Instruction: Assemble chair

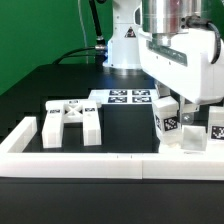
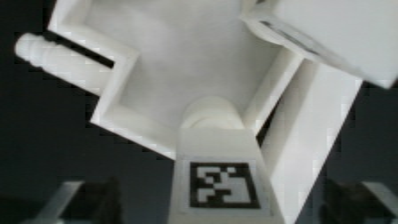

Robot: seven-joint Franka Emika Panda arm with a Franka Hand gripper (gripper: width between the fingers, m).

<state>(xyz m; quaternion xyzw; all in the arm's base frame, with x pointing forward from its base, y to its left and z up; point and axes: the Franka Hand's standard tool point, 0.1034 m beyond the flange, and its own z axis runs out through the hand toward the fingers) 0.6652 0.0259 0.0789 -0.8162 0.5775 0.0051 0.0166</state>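
The chair is in loose white parts. One tagged leg [image 1: 167, 124] stands upright against a bigger white piece at the exterior view's right, just behind the border wall. My gripper [image 1: 176, 106] hangs right over it. In the wrist view the leg [image 2: 221, 160] shows its tag between my dark fingers [image 2: 84, 203]; my gripper [image 2: 222, 208] is open, with a gap on at least one side of the leg. Beyond it lies a white angular piece [image 2: 187, 75] with a round peg [image 2: 48, 58]. A cross-braced frame [image 1: 72, 121] lies at the exterior view's left.
The long white border wall [image 1: 100, 166] runs along the front and turns up the left side. The marker board [image 1: 125, 97] lies flat behind the parts, in front of the robot base [image 1: 124, 48]. Another tagged white part [image 1: 213, 126] stands at the far right.
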